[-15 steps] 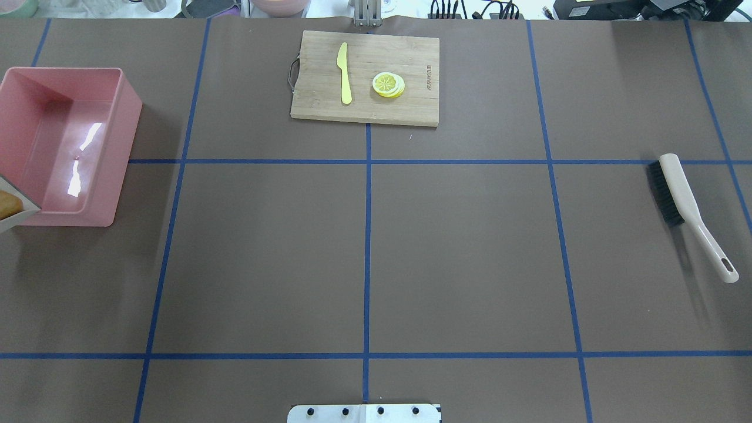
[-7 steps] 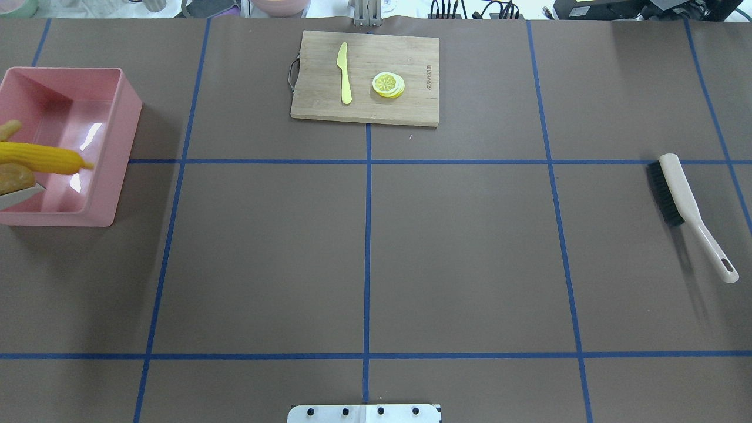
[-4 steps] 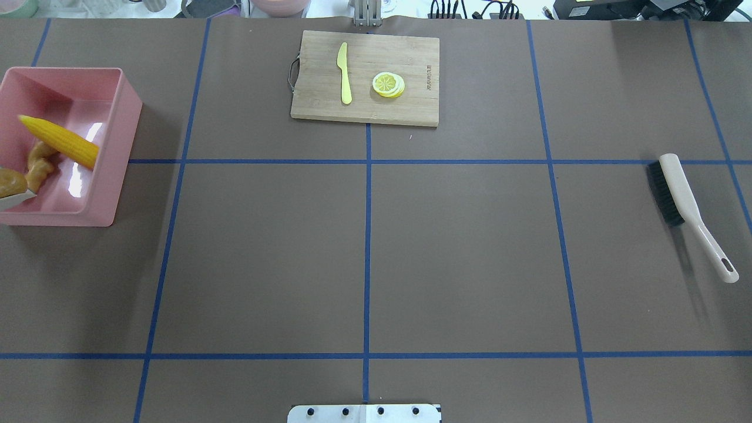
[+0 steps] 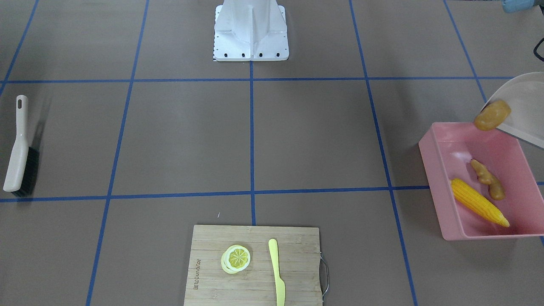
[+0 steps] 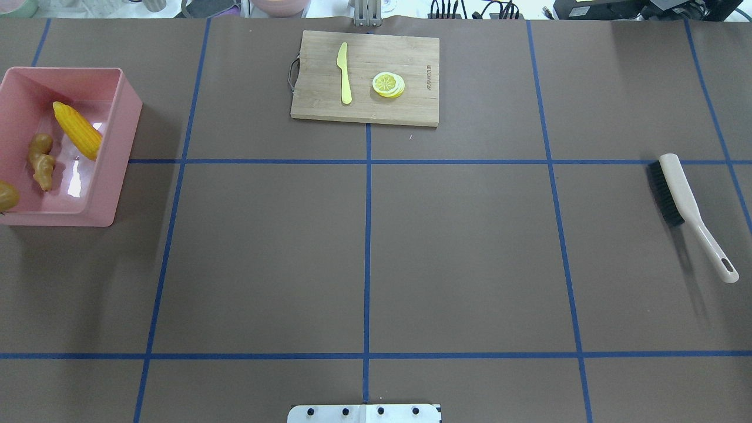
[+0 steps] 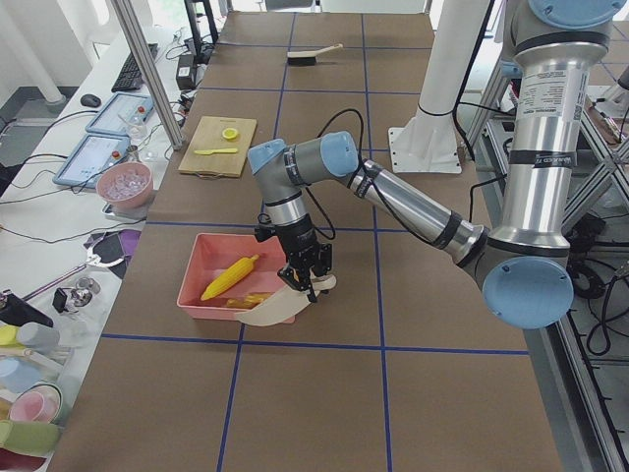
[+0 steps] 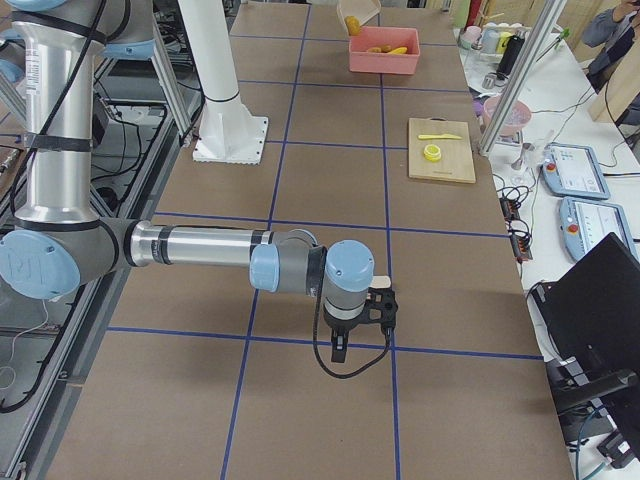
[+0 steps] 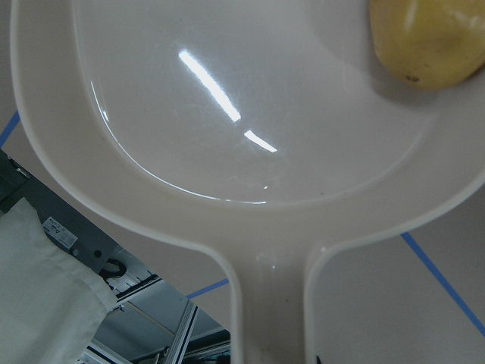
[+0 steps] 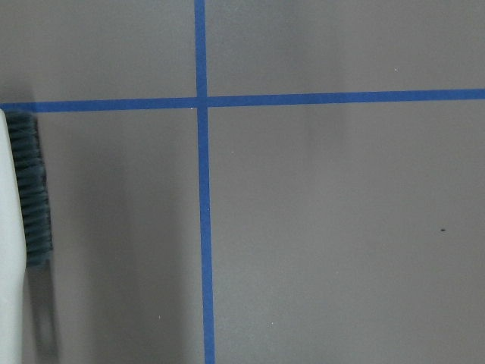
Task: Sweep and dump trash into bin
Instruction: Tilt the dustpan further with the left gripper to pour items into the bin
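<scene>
On the worktop (image 5: 364, 247), over the bin (image 5: 117, 153), more dustpan (image 8: 189, 114) tilt was judged needed for the potato (image 4: 492, 115); left hand (image 6: 307, 277) was closed on the dustpan and right hand (image 7: 355, 320) was open.

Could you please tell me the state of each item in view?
corn cob: lying in the bin.
ginger root: lying in the bin.
potato: at the dustpan's lip, not yet in the bin.
dustpan: raised, tipped toward the bin.
bin: upright.
brush: lying flat on the table.
knife: flat on the cutting board.
lemon slices: stacked on the cutting board.

Potato (image 5: 6, 195) cut by overhead edge, dustpan (image 4: 522, 102) partly out of frame
</scene>
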`<state>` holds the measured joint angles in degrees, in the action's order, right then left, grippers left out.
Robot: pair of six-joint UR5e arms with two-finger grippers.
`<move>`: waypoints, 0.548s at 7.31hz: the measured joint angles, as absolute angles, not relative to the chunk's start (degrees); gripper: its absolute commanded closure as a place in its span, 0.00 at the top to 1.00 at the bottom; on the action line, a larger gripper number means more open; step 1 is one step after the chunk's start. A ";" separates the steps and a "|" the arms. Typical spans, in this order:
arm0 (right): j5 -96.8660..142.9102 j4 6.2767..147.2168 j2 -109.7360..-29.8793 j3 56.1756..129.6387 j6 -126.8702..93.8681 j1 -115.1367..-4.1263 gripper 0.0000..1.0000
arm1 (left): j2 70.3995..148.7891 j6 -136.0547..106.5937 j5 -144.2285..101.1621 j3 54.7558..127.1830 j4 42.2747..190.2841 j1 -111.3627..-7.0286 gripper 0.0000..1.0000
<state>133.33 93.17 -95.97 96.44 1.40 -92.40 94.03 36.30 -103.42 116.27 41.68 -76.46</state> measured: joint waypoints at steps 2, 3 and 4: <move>133.27 93.16 -96.03 96.30 1.33 -92.37 1.00 | 94.81 36.79 -102.97 115.61 40.37 -76.46 0.00; 133.18 93.16 -96.08 95.84 1.35 -92.38 1.00 | 95.15 37.55 -102.83 115.53 40.21 -76.46 0.00; 133.17 93.17 -96.15 94.88 1.34 -92.37 1.00 | 95.39 38.77 -102.72 115.55 40.34 -76.56 0.00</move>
<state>133.17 93.17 -96.15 94.88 1.34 -92.37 95.39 38.77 -102.72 115.55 40.34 -76.56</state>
